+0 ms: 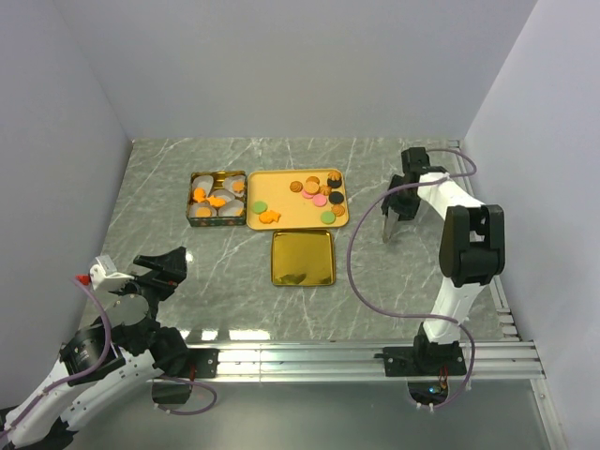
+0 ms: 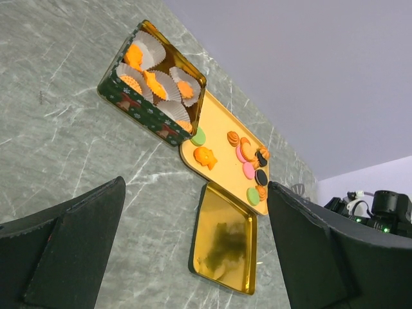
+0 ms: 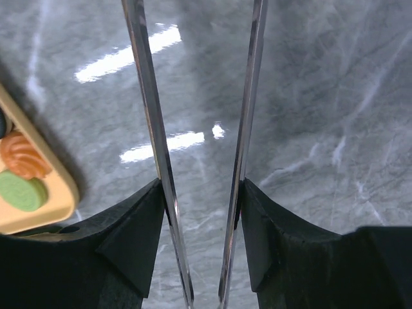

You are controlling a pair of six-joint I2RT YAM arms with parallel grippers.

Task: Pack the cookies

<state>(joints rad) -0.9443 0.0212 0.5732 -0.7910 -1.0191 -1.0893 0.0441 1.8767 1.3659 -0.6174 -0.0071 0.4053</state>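
Note:
The cookies (image 1: 319,192) lie loose on an orange tray (image 1: 281,180) at the middle of the table: orange, green, pink and dark rounds. More orange cookies sit in white paper cups inside a dark green tin (image 1: 217,223) left of the tray. My right gripper (image 1: 401,208) is right of the tray, shut on metal tongs (image 1: 387,228) that point down at the table. In the right wrist view the tongs' two blades (image 3: 145,96) stand slightly apart, with nothing between them, over bare marble. My left gripper (image 1: 159,267) is open and empty at the near left.
A gold lid (image 1: 302,257) lies upside down in front of the tray, also in the left wrist view (image 2: 225,241). The tray corner (image 3: 38,206) with a green cookie (image 3: 22,191) is left of the tongs. White walls enclose the table.

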